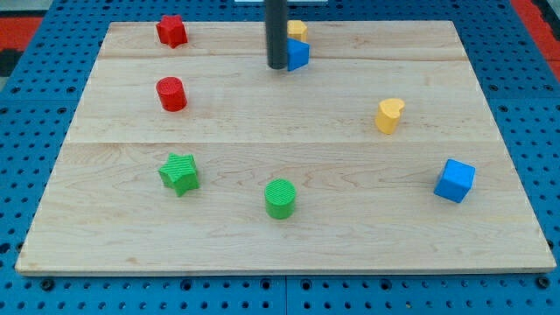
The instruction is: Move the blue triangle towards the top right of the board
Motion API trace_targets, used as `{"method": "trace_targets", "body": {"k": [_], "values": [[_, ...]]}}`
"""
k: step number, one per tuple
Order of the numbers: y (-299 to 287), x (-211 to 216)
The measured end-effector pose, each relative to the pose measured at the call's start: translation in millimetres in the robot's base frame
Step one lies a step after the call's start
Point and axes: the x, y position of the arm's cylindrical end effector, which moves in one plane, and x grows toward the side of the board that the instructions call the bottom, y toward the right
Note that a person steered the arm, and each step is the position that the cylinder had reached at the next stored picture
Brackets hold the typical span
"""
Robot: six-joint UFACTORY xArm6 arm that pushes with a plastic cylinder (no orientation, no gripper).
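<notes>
My tip (276, 66) is a bare rod end holding nothing, resting on the wooden board (289, 236) near the view's top, just left of centre. It sits right against the left side of the blue triangle (298, 55), and I cannot tell whether it touches. Directly behind the blue triangle, toward the view's top, a yellow block (297, 30) peeks out, its shape partly hidden by my rod. At the view's top left stands a red star (171, 31), and below it a red cylinder (171, 94). A green star (179, 172) and a green cylinder (280, 198) sit toward the view's bottom. On the view's right are a yellow heart (389, 115) and, lower, a blue cube (455, 180).
</notes>
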Motion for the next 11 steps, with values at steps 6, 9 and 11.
{"method": "trace_targets", "body": {"k": [6,9,11], "values": [[98.1,-30.9],[161.7,-54.6],[142.3,-54.2]]}}
